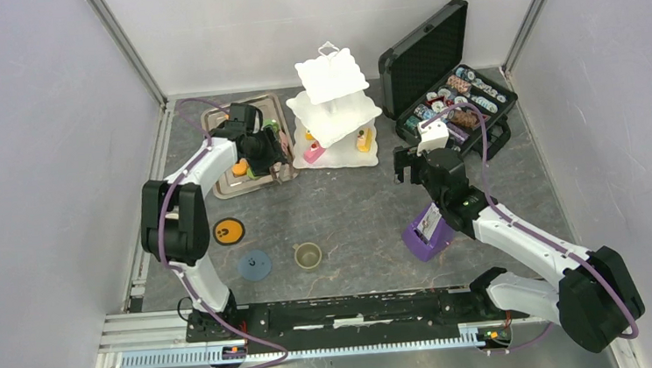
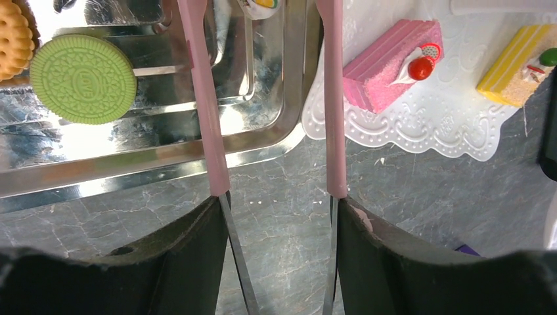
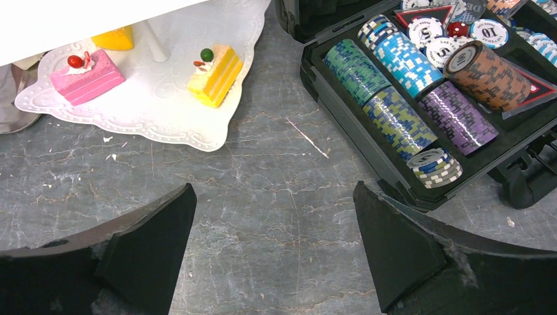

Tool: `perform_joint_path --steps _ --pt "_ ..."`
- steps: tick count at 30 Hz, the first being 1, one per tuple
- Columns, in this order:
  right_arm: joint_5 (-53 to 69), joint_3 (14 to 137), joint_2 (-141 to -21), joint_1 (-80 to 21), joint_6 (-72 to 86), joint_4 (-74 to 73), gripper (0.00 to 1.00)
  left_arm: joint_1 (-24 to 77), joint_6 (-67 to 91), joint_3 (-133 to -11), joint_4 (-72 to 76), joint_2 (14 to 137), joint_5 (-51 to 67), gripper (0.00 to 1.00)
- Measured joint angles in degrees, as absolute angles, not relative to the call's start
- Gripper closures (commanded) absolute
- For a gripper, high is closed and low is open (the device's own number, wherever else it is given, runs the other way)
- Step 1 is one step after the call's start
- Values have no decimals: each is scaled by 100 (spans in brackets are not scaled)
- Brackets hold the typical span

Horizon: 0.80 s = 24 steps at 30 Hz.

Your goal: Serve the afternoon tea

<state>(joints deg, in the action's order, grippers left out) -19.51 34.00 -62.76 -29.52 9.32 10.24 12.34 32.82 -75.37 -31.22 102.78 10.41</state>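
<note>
**A:** What is the state of the left gripper?

**B:** It is clenched on a pair of pink tongs, with one arm lying along each finger. The arms stand apart. Their tips run out of the wrist view, so I cannot tell whether they carry anything.

**A:** And the right gripper?

**B:** Released, with the jaws wide and nothing between them. It hangs over bare bench, between the stand's lowest tier and the chip case.

**A:** Where are the pastries?

**B:** A green biscuit lies flat on the steel tray, inside the rim and off to one side of the tongs. A pink cake slice and a yellow cake slice sit on the lowest tier of the white stand, near its scalloped edge. One tray corner lies just beside that edge. The olive cup and two coasters sit toward the near edge of the bench.

**A:** How will the biscuit handle?

**B:** In my judgement it is a light, stiff toy, a thin disc with a finely notched rim. On polished steel it probably slides when nudged.
- **Where to hold it:** set the tips on opposite points of the rim, low against the tray floor.
- **How hard to squeeze:** moderately. The tongs are springy, and an off-centre pinch would likely flick the disc out.
- **The cake slices:** they are blocky, so take them by the long flat sides, clear of the toppings.
</note>
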Motion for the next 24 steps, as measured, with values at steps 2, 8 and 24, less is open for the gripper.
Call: perform_joint_path --steps 2,8,24 --pt "-1951 3400 -6276 -2952 932 1026 2 1234 3282 -7544 -3114 10313 1000 37" --pt "-1951 3400 -6274 -2952 934 1026 2 1234 3280 -7564 -3055 10409 937 45" --pt "-1949 3400 -6276 -2952 934 1026 2 1234 3258 -7553 -2989 10298 735 75"
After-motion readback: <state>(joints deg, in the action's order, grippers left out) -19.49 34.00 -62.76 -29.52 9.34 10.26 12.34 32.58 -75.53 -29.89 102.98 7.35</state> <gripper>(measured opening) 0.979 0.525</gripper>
